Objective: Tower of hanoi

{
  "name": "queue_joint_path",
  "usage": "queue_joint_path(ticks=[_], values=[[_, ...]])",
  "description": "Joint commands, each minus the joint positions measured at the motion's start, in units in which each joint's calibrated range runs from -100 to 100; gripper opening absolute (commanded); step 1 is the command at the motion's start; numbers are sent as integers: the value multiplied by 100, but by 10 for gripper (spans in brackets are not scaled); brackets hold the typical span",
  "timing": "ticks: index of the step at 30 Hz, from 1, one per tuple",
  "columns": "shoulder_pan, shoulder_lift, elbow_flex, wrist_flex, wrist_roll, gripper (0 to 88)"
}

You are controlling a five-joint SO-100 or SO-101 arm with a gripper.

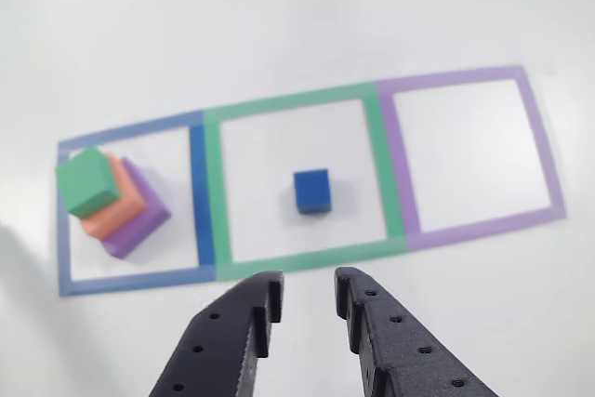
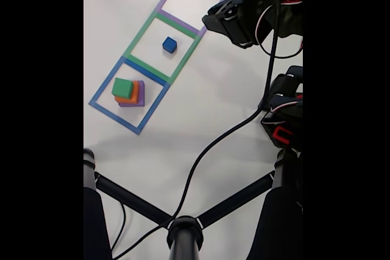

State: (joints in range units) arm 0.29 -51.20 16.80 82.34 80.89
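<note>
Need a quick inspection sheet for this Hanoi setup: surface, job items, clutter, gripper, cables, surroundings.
Surface: white table, three taped squares in a row: blue, green, purple.
Job's things: green cube on orange block on purple block, in the blue square; small blue cube alone in the green square; purple square empty.
Clutter: nothing seen.
Gripper: gripper open, holding nothing.
Cables: black cable crosses the table.
Surroundings: black stand legs.
</note>
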Motion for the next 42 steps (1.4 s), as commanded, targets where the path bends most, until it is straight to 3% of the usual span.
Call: queue_joint_path(ticks=[1,4,10,17,27,35,42], values=[[242,-393,1178,-930,661,99],[364,-657,2132,-1650,1011,190],[478,-1001,3777,-2961,1911,270],[555,-593,5731,-5899,1911,270],[608,1667,6966,-9938,1911,265],[562,3734,7030,-12326,1911,264],[524,4960,6894,-13580,1911,264]])
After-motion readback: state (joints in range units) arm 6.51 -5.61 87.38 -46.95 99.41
